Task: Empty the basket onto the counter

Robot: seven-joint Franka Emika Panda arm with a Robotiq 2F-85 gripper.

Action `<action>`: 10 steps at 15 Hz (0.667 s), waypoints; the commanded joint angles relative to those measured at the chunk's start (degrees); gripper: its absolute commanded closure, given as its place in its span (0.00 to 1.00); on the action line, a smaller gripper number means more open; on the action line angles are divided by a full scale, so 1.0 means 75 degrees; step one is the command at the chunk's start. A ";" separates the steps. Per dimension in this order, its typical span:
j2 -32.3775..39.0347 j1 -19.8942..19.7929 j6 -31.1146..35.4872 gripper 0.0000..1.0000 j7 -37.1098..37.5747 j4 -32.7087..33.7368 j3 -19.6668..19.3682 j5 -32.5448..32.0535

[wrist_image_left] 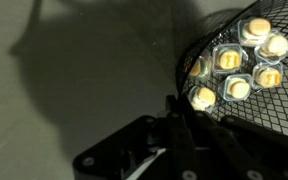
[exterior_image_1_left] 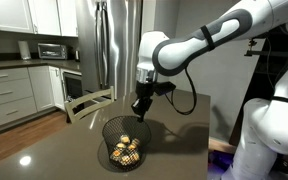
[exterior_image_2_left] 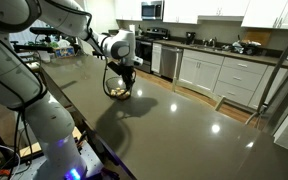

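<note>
The black wire-mesh basket stands on the dark glossy counter and holds several small round pale-yellow items. It also shows in an exterior view and in the wrist view. My gripper comes down onto the basket's rim; in the wrist view its fingers lie close together with the rim wire between them. It also shows in an exterior view. The basket's base rests on the counter.
The counter's edge runs close behind the basket. A steel fridge and white kitchen cabinets stand beyond it. My arm's white base stands beside the counter.
</note>
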 commanded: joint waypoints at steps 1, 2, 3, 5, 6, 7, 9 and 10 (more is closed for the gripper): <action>-0.0062 -0.0165 -0.0028 0.99 0.0158 -0.0038 0.0048 -0.0287; -0.0111 -0.0216 -0.0031 0.99 0.0240 -0.0038 0.0073 -0.0453; -0.0175 -0.0253 -0.0106 0.99 0.0232 -0.0014 0.0058 -0.0550; -0.0316 -0.0270 -0.0235 0.99 0.0075 0.0020 -0.0001 -0.0561; -0.0374 -0.0262 -0.0319 0.99 -0.0026 0.0042 -0.0035 -0.0486; -0.0507 -0.0218 -0.0462 0.99 -0.0159 0.0060 -0.0064 -0.0404; -0.0702 -0.0199 -0.0716 0.99 -0.0202 0.0104 -0.0057 -0.0419; -0.0791 -0.0192 -0.0849 0.99 -0.0226 0.0129 -0.0058 -0.0414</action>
